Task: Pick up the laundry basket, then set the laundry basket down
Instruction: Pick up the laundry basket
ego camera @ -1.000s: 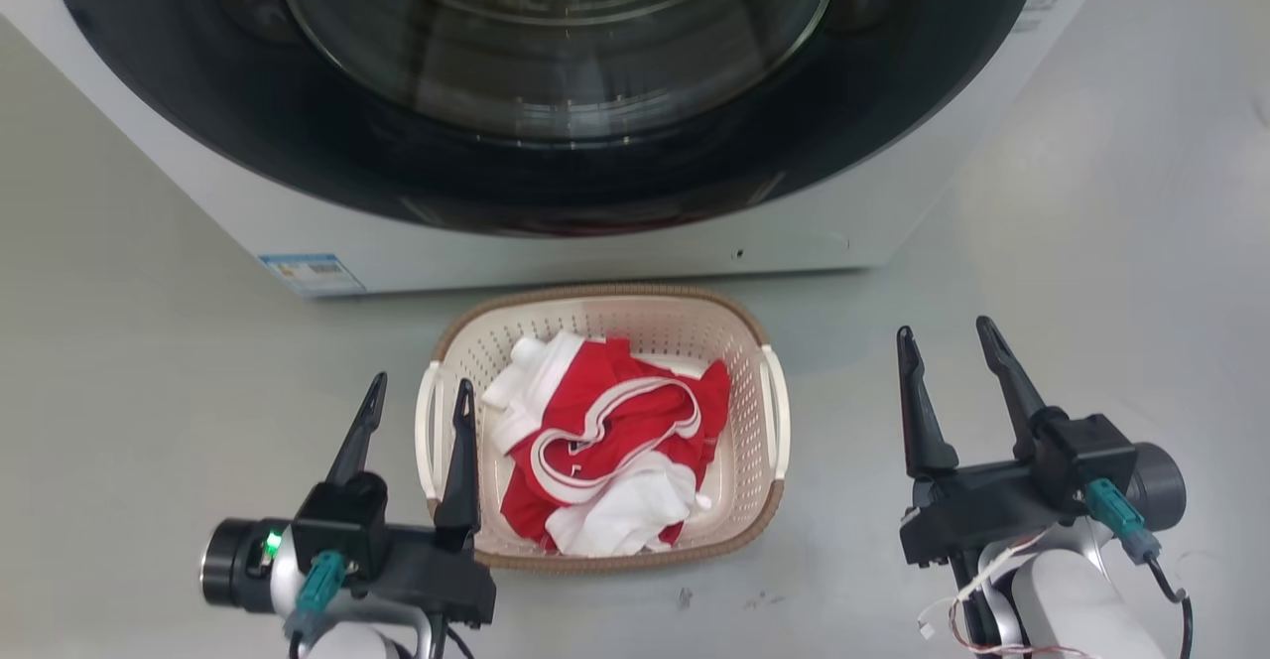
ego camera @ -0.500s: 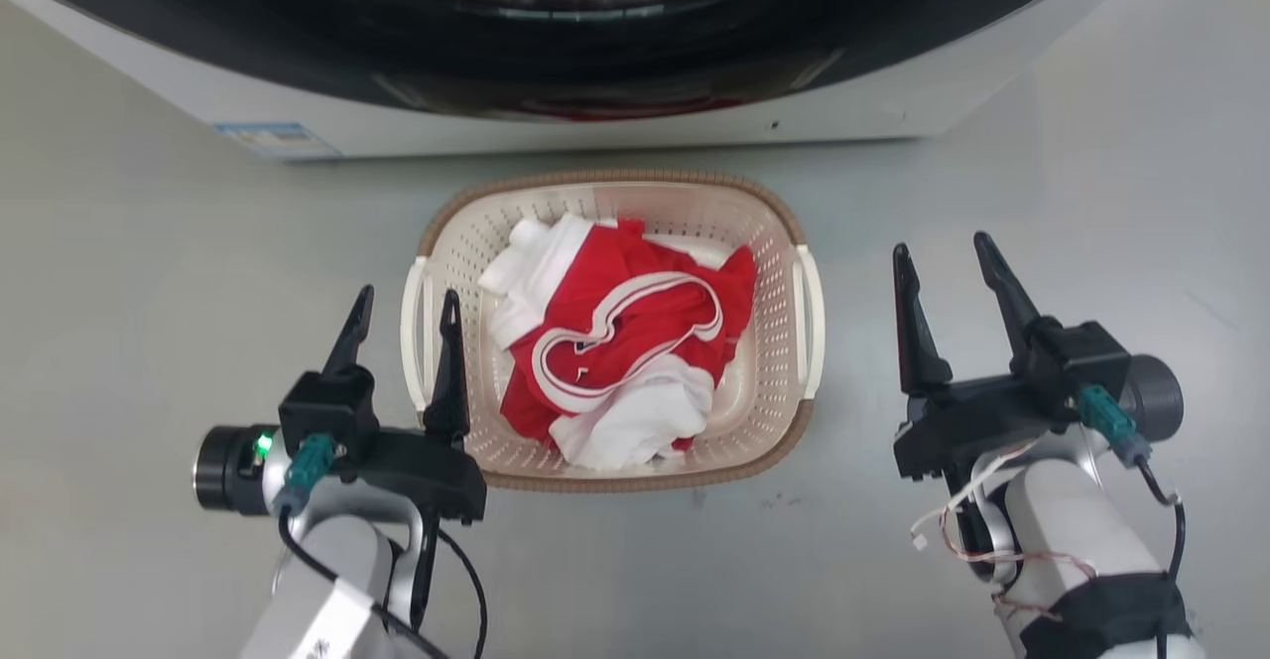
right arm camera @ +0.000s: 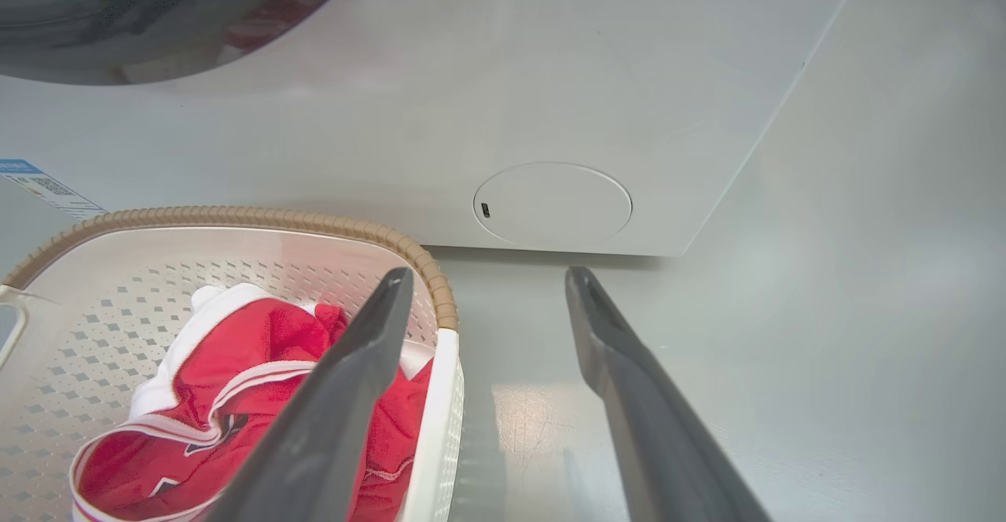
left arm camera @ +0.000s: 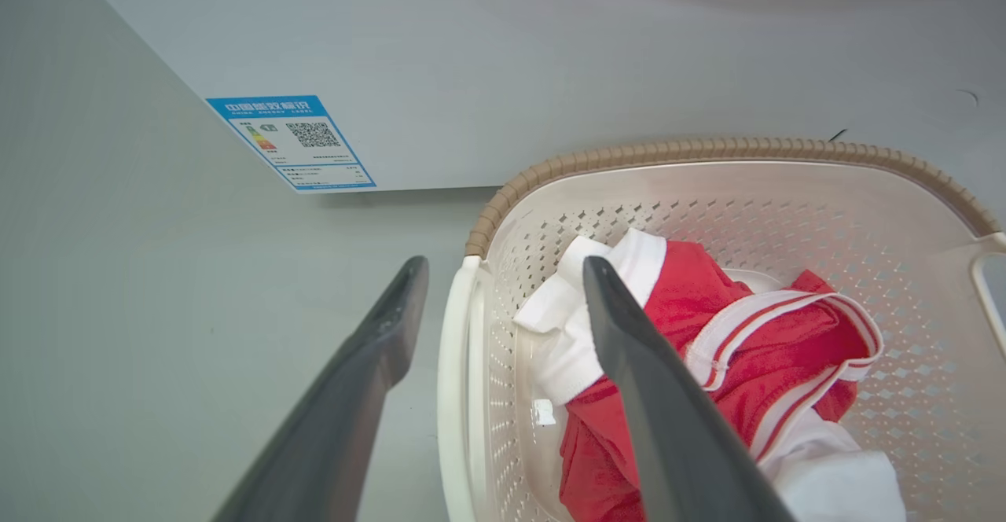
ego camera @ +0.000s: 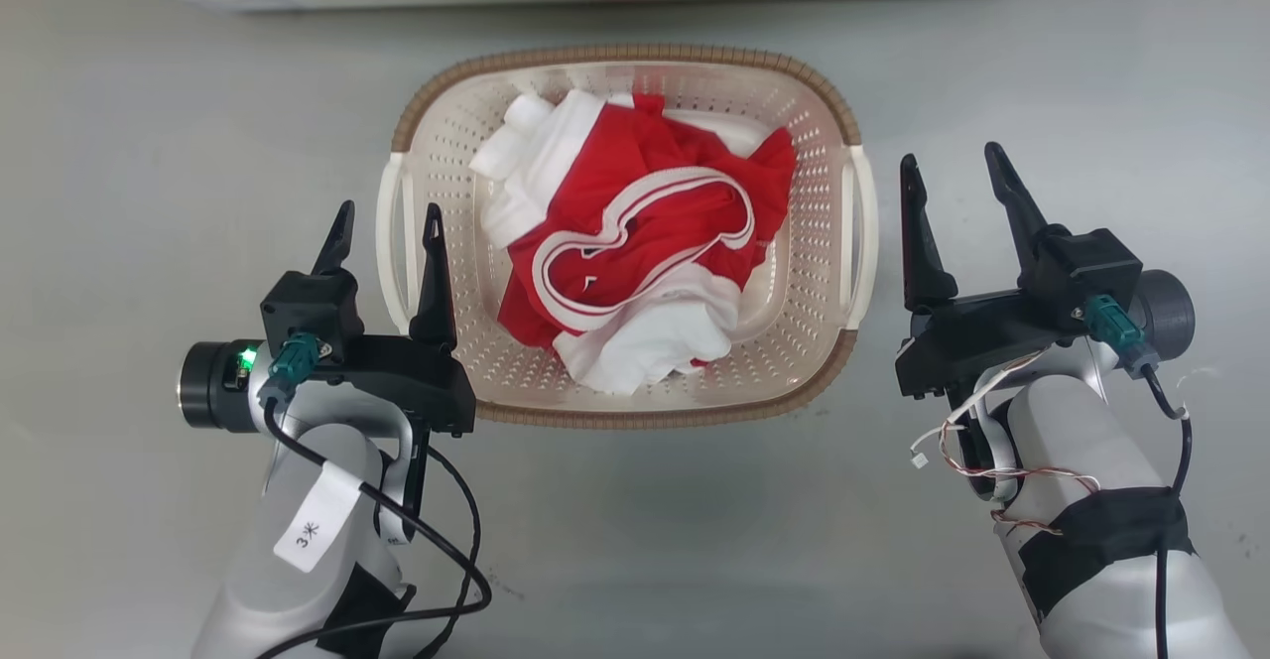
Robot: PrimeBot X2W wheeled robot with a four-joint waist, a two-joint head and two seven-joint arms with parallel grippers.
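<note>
Laundry basket (ego camera: 615,52) sits between the arms. Left gripper (ego camera: 389,207) open, fingers either side of the left loop handle (ego camera: 385,242). Right gripper (ego camera: 950,153) open, just outside the right handle (ego camera: 870,232).

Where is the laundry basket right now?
On the floor at the head view's centre, just before the washing machine. This laundry basket has the left gripper straddling its left handle and the right gripper beside its right handle.
</note>
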